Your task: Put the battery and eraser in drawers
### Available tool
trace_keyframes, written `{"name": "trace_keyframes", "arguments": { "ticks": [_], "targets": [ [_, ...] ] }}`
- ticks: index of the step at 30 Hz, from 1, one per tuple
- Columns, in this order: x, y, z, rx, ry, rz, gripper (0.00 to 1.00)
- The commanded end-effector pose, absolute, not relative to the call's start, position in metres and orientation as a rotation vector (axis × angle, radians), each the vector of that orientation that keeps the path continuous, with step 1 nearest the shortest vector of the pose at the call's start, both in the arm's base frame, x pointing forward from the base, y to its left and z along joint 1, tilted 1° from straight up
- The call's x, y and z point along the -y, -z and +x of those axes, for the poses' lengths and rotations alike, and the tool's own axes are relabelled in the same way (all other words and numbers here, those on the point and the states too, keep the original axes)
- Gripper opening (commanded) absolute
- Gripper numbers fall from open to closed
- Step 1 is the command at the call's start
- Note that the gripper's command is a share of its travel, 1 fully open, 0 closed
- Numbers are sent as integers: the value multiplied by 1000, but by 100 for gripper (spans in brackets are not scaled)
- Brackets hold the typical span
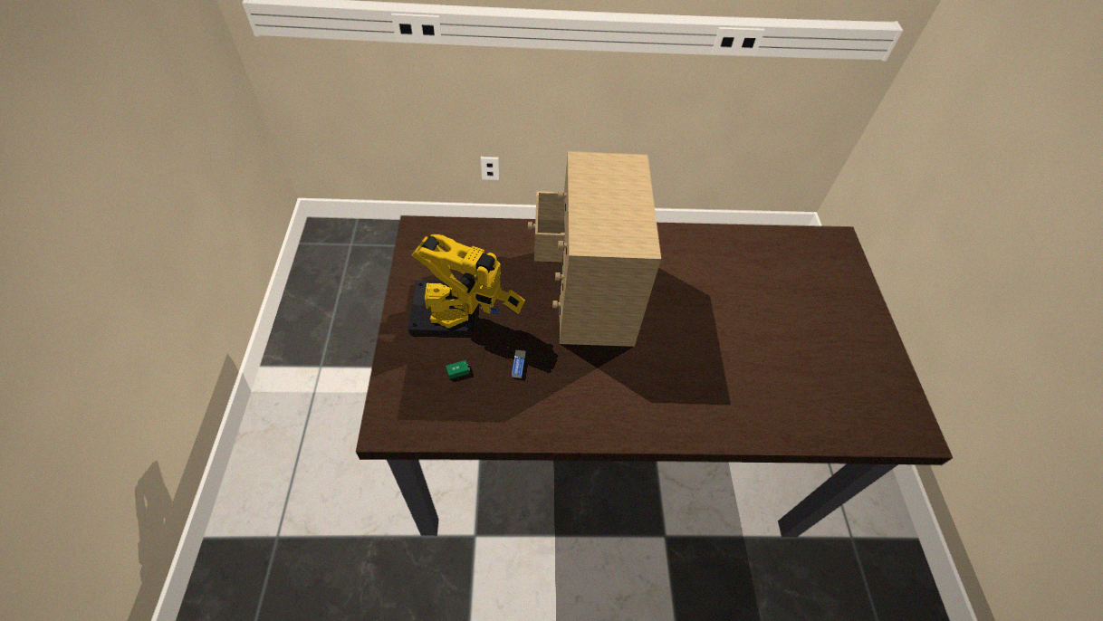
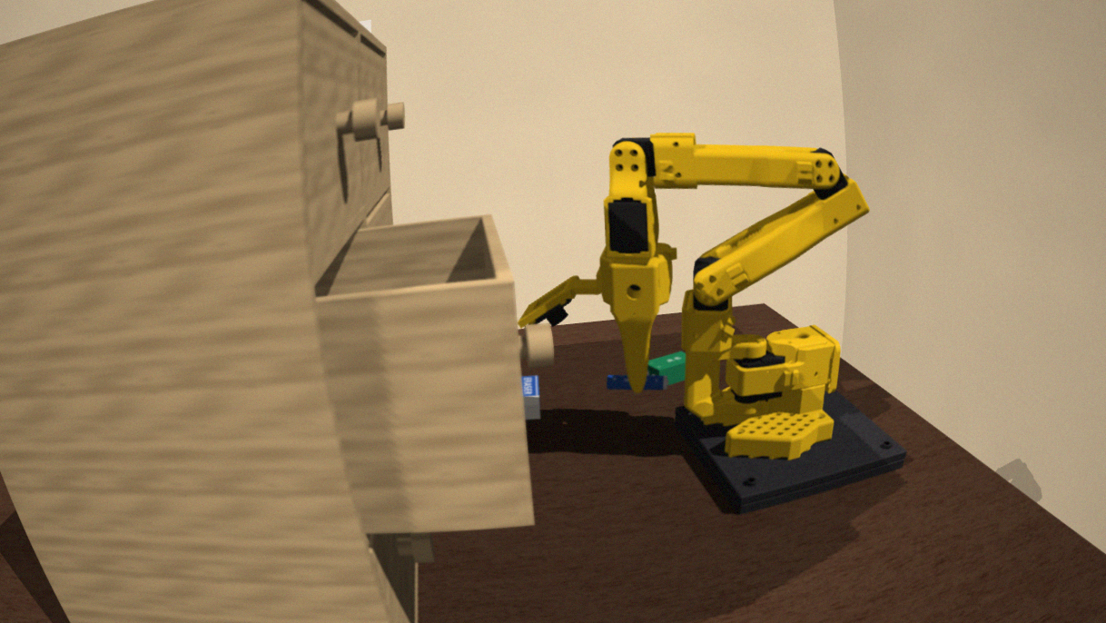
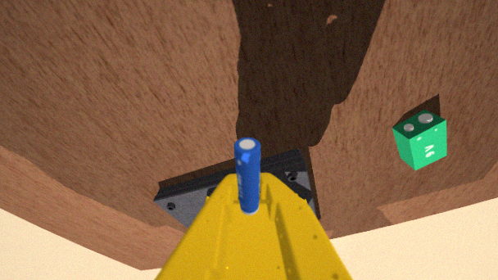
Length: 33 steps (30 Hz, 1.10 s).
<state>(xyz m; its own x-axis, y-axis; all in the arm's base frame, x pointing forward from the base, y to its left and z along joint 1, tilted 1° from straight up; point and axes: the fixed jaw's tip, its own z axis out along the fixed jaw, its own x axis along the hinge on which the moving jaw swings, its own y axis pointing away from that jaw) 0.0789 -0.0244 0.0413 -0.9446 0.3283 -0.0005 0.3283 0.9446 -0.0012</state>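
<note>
One small yellow arm (image 2: 743,166) stands folded over its dark base plate (image 2: 882,456) on a brown wooden surface (image 1: 772,347), its hand (image 2: 636,380) pointing straight down and pinching a blue AAA battery (image 3: 247,173) crosswise at the fingertips. From the side view, the battery (image 2: 618,381) sticks out level on either side of the tapered fingers, held clear above the surface and just in front of the arm's base. The wrist view shows the cell's silver end cap facing the camera, with the base plate's corner behind it. A green 9-volt battery (image 3: 421,139) lies on the surface near the base, apart from the hand, its two terminals visible. The eraser (image 1: 519,364), white with a blue sleeve, lies on the surface between the green battery (image 1: 458,370) and the wooden chest (image 1: 609,246), touching neither. On the chest, one drawer (image 2: 433,309) is pulled well out, its interior open to view; in the overhead view this open drawer (image 1: 550,224) juts from the far end of the chest's front, away from the eraser. Round wooden knobs (image 2: 370,117) mark the other drawer fronts, which sit flush with the chest. The hand hangs well short of the open drawer, nearer to the arm's own base than to the chest.
</note>
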Motion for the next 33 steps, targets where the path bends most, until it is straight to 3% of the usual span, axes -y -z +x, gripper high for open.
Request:
{"name": "trace_keyframes", "arguments": {
  "ticks": [1, 17, 33],
  "targets": [
    [20, -40, 78, -3107, -1, 492, 0],
    [20, -40, 78, -3107, -1, 492, 0],
    [-11, -42, 92, -3138, 0, -115, 0]
  ]
}}
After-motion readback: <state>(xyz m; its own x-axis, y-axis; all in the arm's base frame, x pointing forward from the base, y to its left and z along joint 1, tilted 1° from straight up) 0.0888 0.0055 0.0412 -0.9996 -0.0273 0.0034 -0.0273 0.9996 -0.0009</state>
